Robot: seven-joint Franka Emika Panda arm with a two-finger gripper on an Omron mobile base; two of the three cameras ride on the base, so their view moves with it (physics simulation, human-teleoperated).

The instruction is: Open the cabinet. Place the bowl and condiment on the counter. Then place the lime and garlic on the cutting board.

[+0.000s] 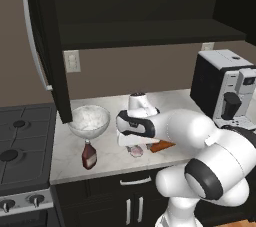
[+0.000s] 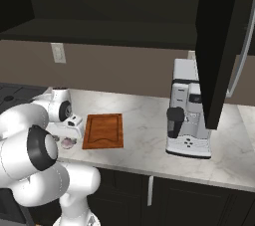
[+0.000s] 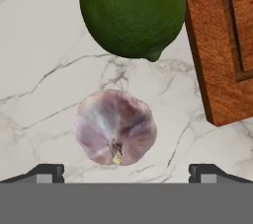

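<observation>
Hovering low over the counter (image 3: 44,60), the gripper (image 3: 126,171) points straight down with its two fingertips spread wide apart and nothing between them. The garlic (image 3: 115,126) lies on the counter right under the gripper, in the middle of the gap between the tips. The lime (image 3: 132,12) sits just past the garlic, further out from the gripper, close to it but not touching. The cutting board (image 3: 220,45) lies beside both of them, off to one side of the gripper, and neither one is on it yet. Further off, on the arm's left side, the bowl (image 1: 89,119) and the red bottle (image 1: 89,155) already stand on the counter, and the cabinet (image 1: 50,46) door above hangs open. So the first steps look done, and the step in hand is picking up the garlic. Next, I think the gripper needs to go down around the garlic, squeeze it gently, lift it, and carry it sideways onto the cutting board. The lime is close, so the tips should take care not to bump it.
</observation>
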